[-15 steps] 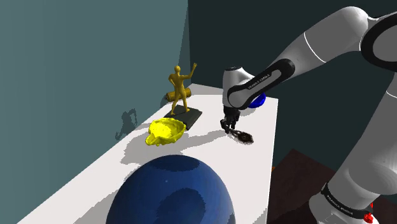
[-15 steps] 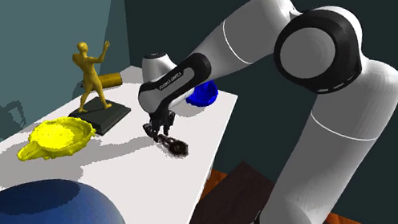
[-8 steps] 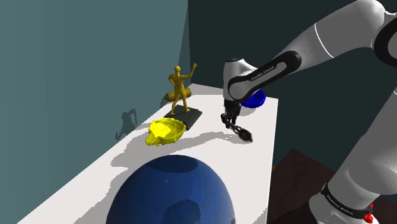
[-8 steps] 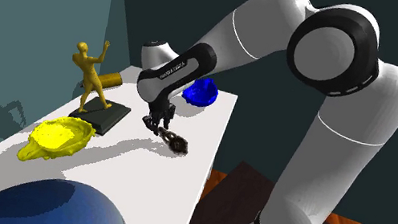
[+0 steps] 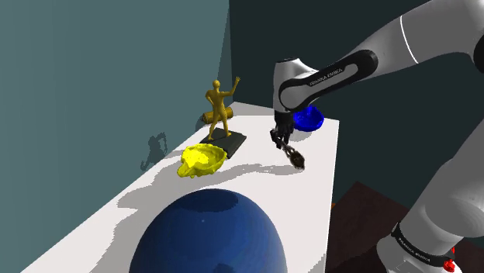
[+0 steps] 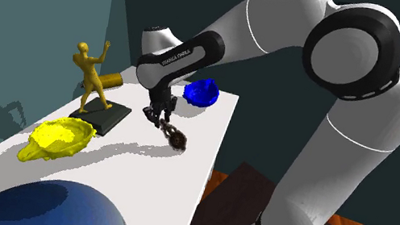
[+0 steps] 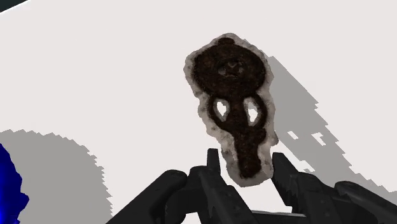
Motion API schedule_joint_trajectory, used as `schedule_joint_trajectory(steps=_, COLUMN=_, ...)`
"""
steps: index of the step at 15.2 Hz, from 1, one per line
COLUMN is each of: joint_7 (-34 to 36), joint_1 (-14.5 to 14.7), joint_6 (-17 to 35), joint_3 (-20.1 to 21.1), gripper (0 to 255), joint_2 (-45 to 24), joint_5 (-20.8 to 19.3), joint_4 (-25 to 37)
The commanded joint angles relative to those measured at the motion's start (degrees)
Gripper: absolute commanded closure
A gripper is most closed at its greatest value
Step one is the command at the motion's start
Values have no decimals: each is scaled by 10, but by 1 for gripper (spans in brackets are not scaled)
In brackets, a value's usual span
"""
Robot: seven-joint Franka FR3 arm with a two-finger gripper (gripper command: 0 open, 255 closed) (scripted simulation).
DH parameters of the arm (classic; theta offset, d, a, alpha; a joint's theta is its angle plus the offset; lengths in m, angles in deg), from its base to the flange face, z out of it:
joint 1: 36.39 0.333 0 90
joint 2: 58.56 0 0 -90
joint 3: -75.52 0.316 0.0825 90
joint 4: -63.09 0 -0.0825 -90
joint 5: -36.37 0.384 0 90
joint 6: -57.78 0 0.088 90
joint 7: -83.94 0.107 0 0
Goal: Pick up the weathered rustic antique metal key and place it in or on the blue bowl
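The dark brown rusty key (image 7: 233, 108) hangs from my black gripper (image 7: 245, 170), whose fingers clasp its shaft end. In the shoulder view the gripper (image 5: 279, 139) holds the key (image 5: 295, 157) tilted, a little above the white table (image 5: 256, 182). The second exterior view shows the gripper (image 6: 157, 116) and the key (image 6: 174, 137) lifted off the surface the same way. The blue bowl (image 5: 308, 119) stands on the table's far end, just beyond the gripper; it is also visible as the bowl (image 6: 201, 92) behind the arm.
A gold figurine (image 5: 221, 108) on a dark base stands beside a brass cylinder (image 5: 209, 119) at the back. A yellow crumpled dish (image 5: 202, 160) lies mid-table. A big dark blue sphere (image 5: 209, 236) sits at the near end. The table's edge (image 5: 332, 171) drops to the floor.
The gripper has risen and moved toward the blue bowl, lifting the key off the table; the key now dangles tilted instead of lying flat.
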Motion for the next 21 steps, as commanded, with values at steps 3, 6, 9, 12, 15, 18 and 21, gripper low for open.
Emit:
schedule_joint_trajectory(steps=3, joint_7=-2, joint_1=0, joint_6=-31, joint_3=0, gripper=255, joint_2=13, joint_5=3, joint_4=17)
schedule_joint_trajectory(steps=6, joint_7=-4, joint_1=0, joint_6=-54, joint_3=0, gripper=255, joint_2=23, joint_5=4, joint_4=31)
schedule_joint_trajectory(steps=9, joint_7=-6, joint_1=0, joint_6=-76, joint_3=0, gripper=255, joint_2=31, joint_5=6, joint_4=45)
schedule_joint_trajectory(steps=12, joint_7=-7, joint_1=0, joint_6=-99, joint_3=-1, gripper=255, joint_2=39, joint_5=7, joint_4=61)
schedule_joint_trajectory(steps=15, joint_7=-9, joint_1=0, joint_6=-122, joint_3=-1, gripper=255, joint_2=45, joint_5=8, joint_4=77)
schedule_joint_trajectory(steps=18, joint_7=-34, joint_1=-12, joint_6=-128, joint_3=-15, gripper=255, joint_2=31, joint_5=4, joint_4=98)
schedule_joint_trajectory(steps=21, joint_7=-70, joint_1=-30, joint_6=-132, joint_3=-35, gripper=255, joint_2=5, joint_5=-1, joint_4=130)
